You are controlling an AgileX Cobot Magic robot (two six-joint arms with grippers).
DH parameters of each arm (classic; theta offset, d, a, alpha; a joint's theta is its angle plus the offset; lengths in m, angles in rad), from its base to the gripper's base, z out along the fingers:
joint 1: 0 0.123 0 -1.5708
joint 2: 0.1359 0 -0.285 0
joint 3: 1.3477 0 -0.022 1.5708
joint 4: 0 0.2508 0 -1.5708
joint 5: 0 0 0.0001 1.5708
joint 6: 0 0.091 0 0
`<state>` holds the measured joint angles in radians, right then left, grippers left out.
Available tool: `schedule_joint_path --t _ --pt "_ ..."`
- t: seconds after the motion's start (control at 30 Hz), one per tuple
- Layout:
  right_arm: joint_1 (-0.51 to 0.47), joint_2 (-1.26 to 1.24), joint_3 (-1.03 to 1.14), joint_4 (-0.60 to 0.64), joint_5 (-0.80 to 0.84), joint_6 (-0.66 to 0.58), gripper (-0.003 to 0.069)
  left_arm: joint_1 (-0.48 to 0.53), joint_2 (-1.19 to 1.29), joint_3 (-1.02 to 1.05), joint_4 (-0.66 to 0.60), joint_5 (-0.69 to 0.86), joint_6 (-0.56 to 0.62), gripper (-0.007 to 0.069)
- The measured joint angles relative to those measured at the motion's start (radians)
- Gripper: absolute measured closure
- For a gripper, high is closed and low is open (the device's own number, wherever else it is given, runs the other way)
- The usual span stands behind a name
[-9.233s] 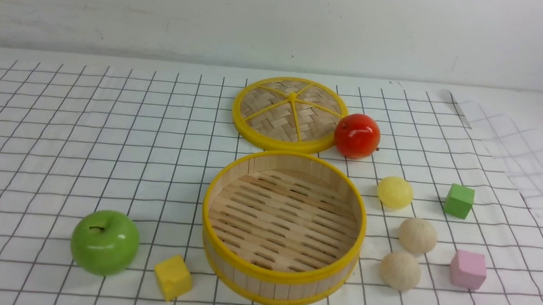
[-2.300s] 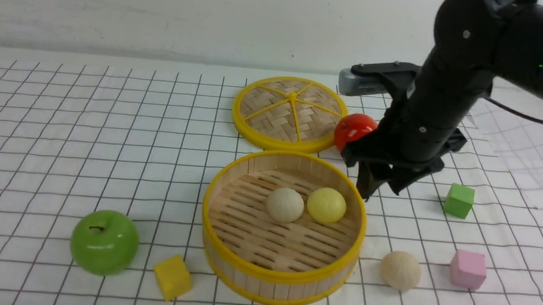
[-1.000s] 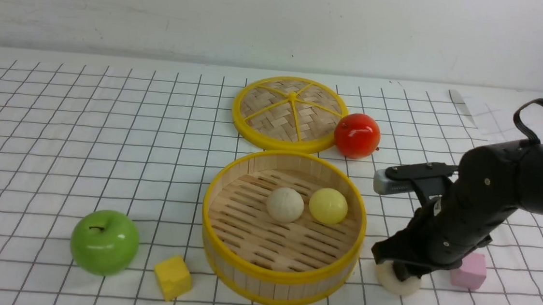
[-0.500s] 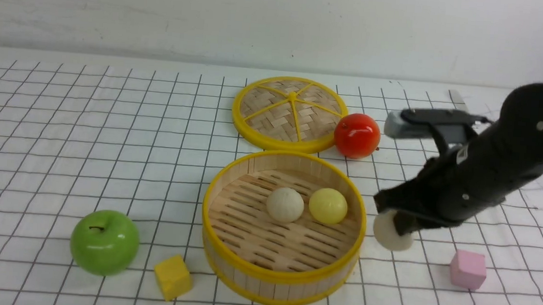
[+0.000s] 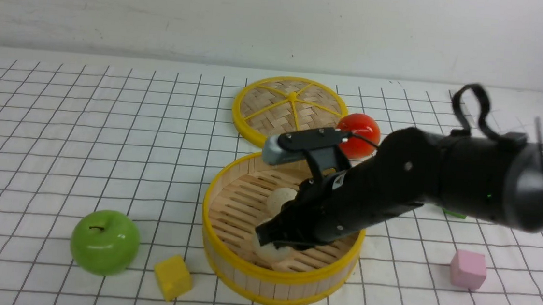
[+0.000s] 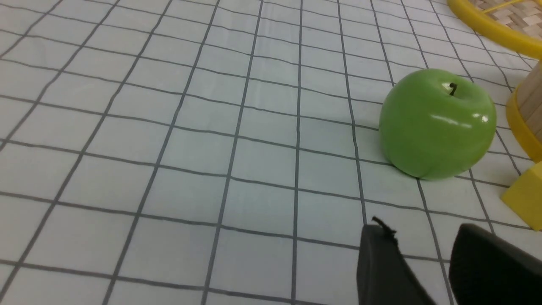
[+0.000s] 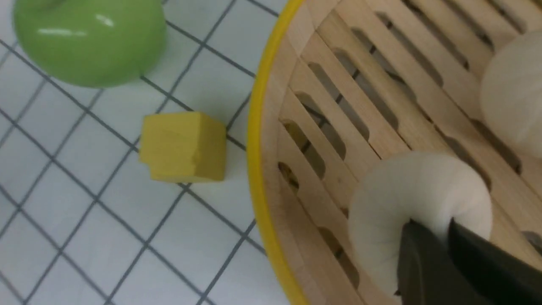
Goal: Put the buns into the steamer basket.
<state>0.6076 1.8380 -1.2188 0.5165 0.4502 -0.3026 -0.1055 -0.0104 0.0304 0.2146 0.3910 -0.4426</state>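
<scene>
From the front: saw the right gripper [image 5: 273, 243] low inside the steamer basket [image 5: 224, 261], near its front wall, jaws pinched tight on a cream-white bun [image 5: 268, 254]. Could not tell whether that bun touched the slatted floor. Made out a second cream bun [image 5: 281, 197] farther back in the basket, half covered by the arm. Noted the woven lid [image 5: 280, 107] lying flat behind the basket, a red apple [image 5: 363, 128] just beside it, a green apple [image 5: 104, 241] and a yellow cube [image 5: 173, 277] to the basket's left, and a pink cube [image 5: 468, 270] to its right.

From the left wrist: found the left gripper [image 6: 419, 241] over the checked cloth [image 6: 169, 127], jaws apart with nothing between them, near the green apple.

From the right wrist: saw both fingers [image 7: 423, 271] nearly together, sunk into the top of the cream-white bun, well inside the basket's yellow rim. Saw the second cream bun apart from it, deeper in.
</scene>
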Motion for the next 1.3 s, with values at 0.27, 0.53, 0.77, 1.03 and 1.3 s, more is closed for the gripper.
schedule_joint_path --t 0.27,0.53,0.77,1.03,1.3 --pt "0.0 -0.042 0.001 -0.005 0.031 -0.004 0.0344 0.0 0.0 0.0 0.0 0.0 0.0 0.0386" --pt "-0.005 -0.318 0.001 -0.196 0.187 0.0 0.0193 0.0 0.0 0.0 0.0 0.0 0.0 0.0386" --pt "-0.039 -0.596 0.001 -0.313 0.354 0.159 0.04 0.0 0.0 0.0 0.0 0.0 0.0 0.0386" --pt "-0.039 -0.837 0.001 -0.312 0.633 0.366 0.0678 0.0 0.0 0.0 0.0 0.0 0.0 0.0386" --pt "-0.039 -0.962 0.001 -0.304 0.807 0.397 0.0678 0.0 0.0 0.0 0.0 0.0 0.0 0.0386"
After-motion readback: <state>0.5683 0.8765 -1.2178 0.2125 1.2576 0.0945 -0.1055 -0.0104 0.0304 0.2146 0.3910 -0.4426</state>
